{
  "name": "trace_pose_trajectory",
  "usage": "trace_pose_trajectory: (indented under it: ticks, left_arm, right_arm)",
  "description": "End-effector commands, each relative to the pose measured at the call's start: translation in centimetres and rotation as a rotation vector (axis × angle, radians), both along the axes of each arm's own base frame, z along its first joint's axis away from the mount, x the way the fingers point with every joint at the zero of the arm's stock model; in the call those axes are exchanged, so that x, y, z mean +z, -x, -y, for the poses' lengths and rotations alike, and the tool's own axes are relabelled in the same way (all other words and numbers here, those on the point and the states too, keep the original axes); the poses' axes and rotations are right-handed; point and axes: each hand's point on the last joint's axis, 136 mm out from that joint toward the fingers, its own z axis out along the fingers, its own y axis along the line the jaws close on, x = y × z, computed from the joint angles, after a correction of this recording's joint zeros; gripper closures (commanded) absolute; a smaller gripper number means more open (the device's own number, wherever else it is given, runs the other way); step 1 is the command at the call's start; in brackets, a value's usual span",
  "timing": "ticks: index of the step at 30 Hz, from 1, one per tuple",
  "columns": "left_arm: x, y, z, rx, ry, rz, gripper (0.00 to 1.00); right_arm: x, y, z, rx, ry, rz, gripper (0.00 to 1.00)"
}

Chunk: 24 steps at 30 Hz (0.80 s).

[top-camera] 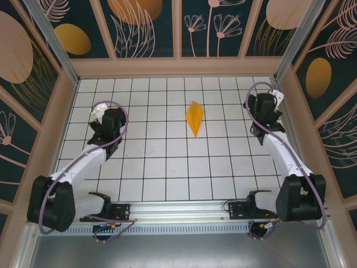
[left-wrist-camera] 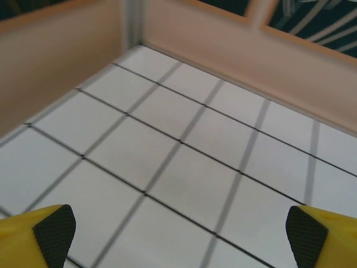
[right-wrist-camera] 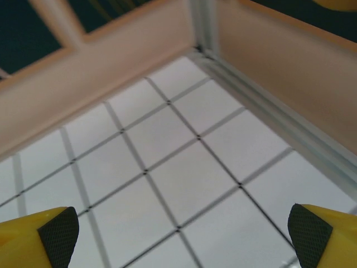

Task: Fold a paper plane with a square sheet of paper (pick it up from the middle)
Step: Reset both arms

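The paper plane (top-camera: 194,118), a narrow orange-yellow dart with a centre crease, lies flat on the tiled floor a little right of centre, its tip toward the near side. No gripper touches it. My left gripper (top-camera: 101,115) hangs over the left part of the floor, well to the plane's left. Its yellow fingers (left-wrist-camera: 39,237) stand wide apart, open, with bare tiles between them. My right gripper (top-camera: 269,99) is near the far right corner, to the plane's right. Its fingers (right-wrist-camera: 321,237) are also spread, open, with nothing between them.
Peach walls (top-camera: 178,67) with patterned panels enclose the white tiled floor (top-camera: 167,162) on three sides. A metal post (right-wrist-camera: 203,25) stands in the far right corner. The arms' bases sit on the metal rail (top-camera: 178,215) at the near edge.
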Motion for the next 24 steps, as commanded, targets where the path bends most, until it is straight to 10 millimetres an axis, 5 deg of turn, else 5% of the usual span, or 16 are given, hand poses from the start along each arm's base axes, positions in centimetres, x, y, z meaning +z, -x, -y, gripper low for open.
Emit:
trace_pose_trajectory:
  ticks: [1, 8, 24]
  left_arm:
    - [0.9, 1.7, -4.0, 0.139, -0.127, 0.09, 0.02]
    - [-2.5, 2.3, -6.2, 0.131, -0.209, 0.057, 0.02]
    - [-2.9, -0.6, -2.8, -0.226, -0.202, 0.253, 0.01]
  right_arm:
    - [-2.0, 1.9, 3.7, -0.138, 0.029, 0.047, 0.01]
    - [-5.3, 3.0, 3.4, -0.02, 0.124, 0.124, 0.01]
    - [-6.9, 0.8, -1.1, 0.288, 0.141, 0.277, 0.01]
